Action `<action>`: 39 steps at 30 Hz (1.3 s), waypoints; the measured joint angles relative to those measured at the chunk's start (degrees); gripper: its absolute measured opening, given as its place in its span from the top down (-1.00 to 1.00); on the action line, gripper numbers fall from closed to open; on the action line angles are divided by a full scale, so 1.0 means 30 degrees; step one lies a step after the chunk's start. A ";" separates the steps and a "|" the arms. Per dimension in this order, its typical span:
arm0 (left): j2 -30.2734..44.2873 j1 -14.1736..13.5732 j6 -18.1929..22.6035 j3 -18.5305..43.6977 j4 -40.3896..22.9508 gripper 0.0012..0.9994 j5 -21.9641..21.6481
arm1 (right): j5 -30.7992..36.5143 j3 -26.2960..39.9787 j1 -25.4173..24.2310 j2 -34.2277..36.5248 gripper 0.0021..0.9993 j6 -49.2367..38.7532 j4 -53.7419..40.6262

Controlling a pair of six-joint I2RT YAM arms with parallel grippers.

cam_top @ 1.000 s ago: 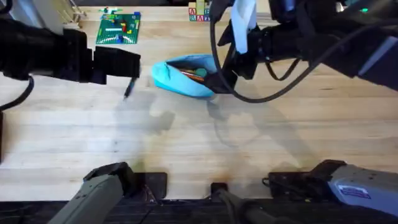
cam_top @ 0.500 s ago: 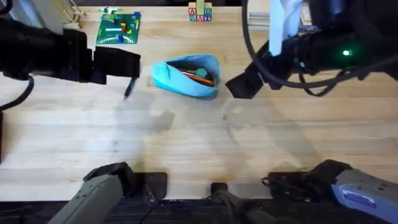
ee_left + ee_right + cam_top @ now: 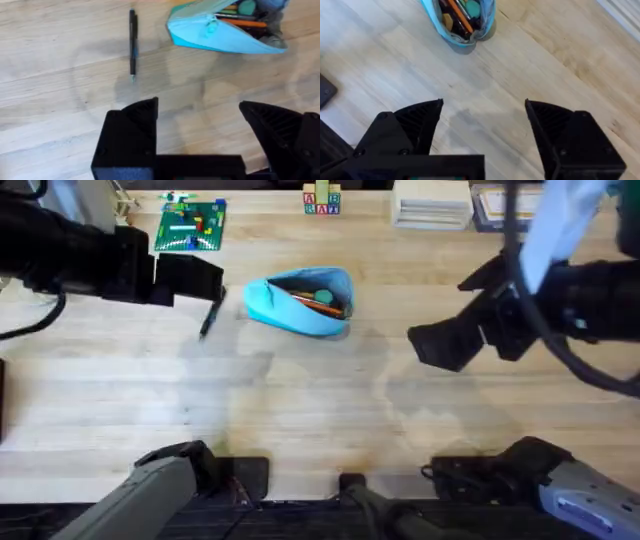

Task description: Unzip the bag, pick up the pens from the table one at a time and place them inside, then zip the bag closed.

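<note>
Overhead, the left gripper [image 3: 205, 280] sits at ten o'clock on the table [image 3: 300, 410], its black fingers spread wide in the left wrist view and holding nothing. A dark pen [image 3: 209, 319] lies flat on the wood just beside it, toward six o'clock from the fingers. Near the centre, at about twelve o'clock, the bag [image 3: 300, 304] lies unzipped, its mouth gaping, with orange and teal items visible inside. At three o'clock the right gripper [image 3: 440, 345] hovers well apart from the bag, its fingers also spread wide and empty.
</note>
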 joint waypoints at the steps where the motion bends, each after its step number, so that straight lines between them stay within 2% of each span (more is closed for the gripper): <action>1: 0.0142 0.0000 -0.0033 0.0000 0.0179 -0.99 -0.0158 | 0.0006 0.0000 0.0000 -0.0347 -1.00 0.0091 -0.0154; 7: 0.0960 0.0000 -0.0701 0.0000 0.1612 -0.99 -0.2215 | 0.0006 0.0000 0.0000 -0.2030 -1.00 0.0362 -0.0624; 14: 0.2678 0.0000 -0.1493 0.0000 0.3071 -0.99 -0.4550 | 0.0013 0.0000 0.0000 -0.2468 -1.00 0.0426 -0.1210; 16: 0.3298 0.0000 -0.1436 0.0000 0.3571 -0.99 -0.4794 | 0.0033 0.0000 0.0000 -0.2455 -0.99 0.0426 -0.1382; 17: 0.4289 0.0000 -0.0695 0.0000 0.3961 -0.99 -0.5067 | 0.0137 0.0000 0.0000 -0.2455 -1.00 0.0426 -0.1433; 23: 0.5905 -0.0318 0.0008 0.0000 0.4185 -0.99 -0.5104 | 0.0145 0.0000 0.0000 -0.2455 -1.00 0.0426 -0.1433; 30: 0.7689 -0.1315 0.0243 0.0000 0.4603 -0.99 -0.5355 | 0.0145 0.0000 0.0000 -0.2461 -1.00 0.0426 -0.1433; 39: 1.0097 -0.1413 0.0367 0.0000 0.5581 -0.99 -0.5628 | 0.0145 0.0000 0.0000 -0.2457 -1.00 0.0426 -0.1438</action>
